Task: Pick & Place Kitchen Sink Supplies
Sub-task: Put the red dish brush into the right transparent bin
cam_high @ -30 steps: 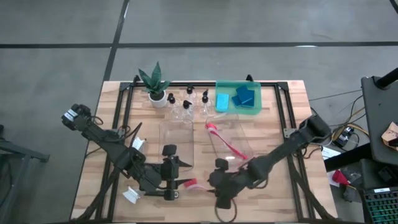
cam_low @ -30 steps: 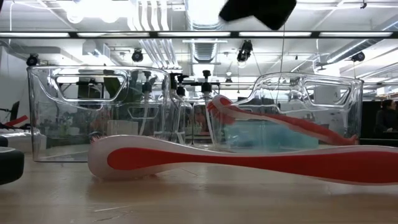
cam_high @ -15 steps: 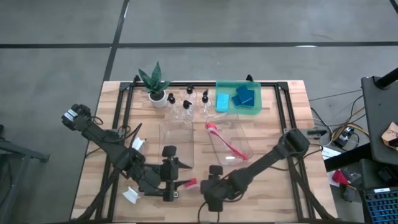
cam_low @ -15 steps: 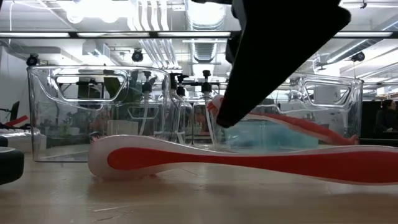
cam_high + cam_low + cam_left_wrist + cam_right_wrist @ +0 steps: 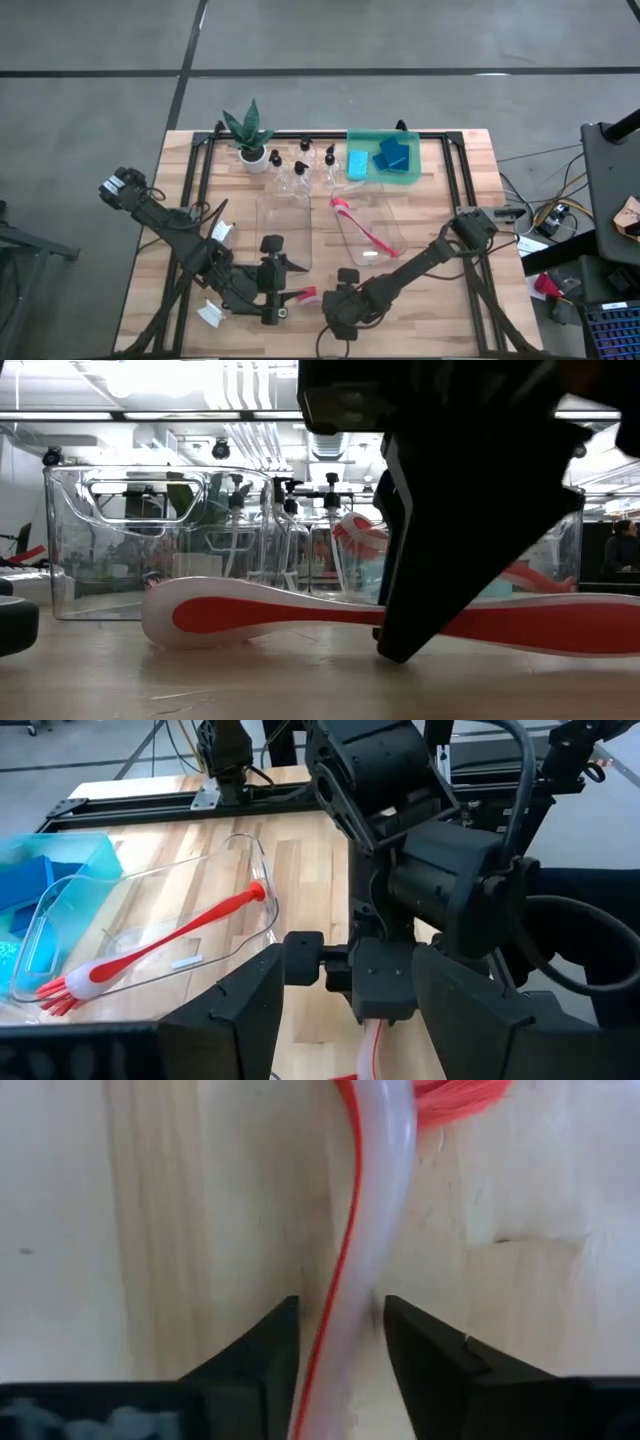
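Right gripper [image 5: 335, 1365] spread astride red brush [image 5: 372, 1190], left gripper [image 5: 340, 1020] spread

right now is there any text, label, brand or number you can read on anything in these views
None can be read.
The white tags on the left arm: any print is too small to tell.
The small clear bottles: no label legible.
The red brush between the right pincer's open fingers: plain red and white, no marking shows.
The clear bin: bare plastic, no lettering visible.
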Tool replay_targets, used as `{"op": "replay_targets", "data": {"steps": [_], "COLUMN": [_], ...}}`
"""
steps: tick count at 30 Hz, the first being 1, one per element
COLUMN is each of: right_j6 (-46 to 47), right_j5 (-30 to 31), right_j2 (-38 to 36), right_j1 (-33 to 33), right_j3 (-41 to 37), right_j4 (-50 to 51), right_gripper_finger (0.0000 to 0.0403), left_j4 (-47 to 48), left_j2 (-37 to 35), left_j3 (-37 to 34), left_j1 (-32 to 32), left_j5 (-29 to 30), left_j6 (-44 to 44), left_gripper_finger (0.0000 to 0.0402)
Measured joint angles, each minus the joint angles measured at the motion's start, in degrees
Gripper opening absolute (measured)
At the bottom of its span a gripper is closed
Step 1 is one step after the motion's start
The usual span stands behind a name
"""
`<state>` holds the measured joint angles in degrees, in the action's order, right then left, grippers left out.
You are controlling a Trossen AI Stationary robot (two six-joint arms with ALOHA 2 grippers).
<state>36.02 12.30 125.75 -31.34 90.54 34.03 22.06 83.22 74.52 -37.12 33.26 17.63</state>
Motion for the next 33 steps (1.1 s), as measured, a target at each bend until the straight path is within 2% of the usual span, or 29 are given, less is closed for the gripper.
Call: {"op": "replay_targets", "data": {"steps": [9,14,19,22,26,33], "right_j6": [0.42,1.19,4.78,6.87,7.60,13.66], "right_j5": [-0.52,-3.00,-8.74,-8.84,-4.78,12.50], "right_j2": [0.01,-1.97,-5.85,-9.46,-15.65,-25.40], "right_j1": [0.70,0.82,0.98,0.95,1.17,2.76], "right_j3": [0.09,1.06,1.60,1.60,1.62,1.59], "right_j4": [0.19,0.49,0.82,2.13,3.52,19.23], "right_gripper_finger": [0.0036,0.0035,0.0035,0.0035,0.0036,0.0037], "left_j4": [0.37,0.37,0.35,0.29,0.13,-0.72], "left_j2": [0.00,0.00,0.00,0.00,0.00,0.00], "left_j3": [0.00,0.00,0.00,0.00,0.00,0.00], "left_j1": [0.00,0.00,-0.02,-0.07,-0.09,-0.36], "left_j5": [0.02,0.02,0.02,0.02,0.02,0.02], "left_j6": [-0.02,-0.04,-0.02,0.02,-0.04,-0.59], "left_gripper_finger": [0.0213,0.0214,0.0213,0.0214,0.0214,0.0213]}}
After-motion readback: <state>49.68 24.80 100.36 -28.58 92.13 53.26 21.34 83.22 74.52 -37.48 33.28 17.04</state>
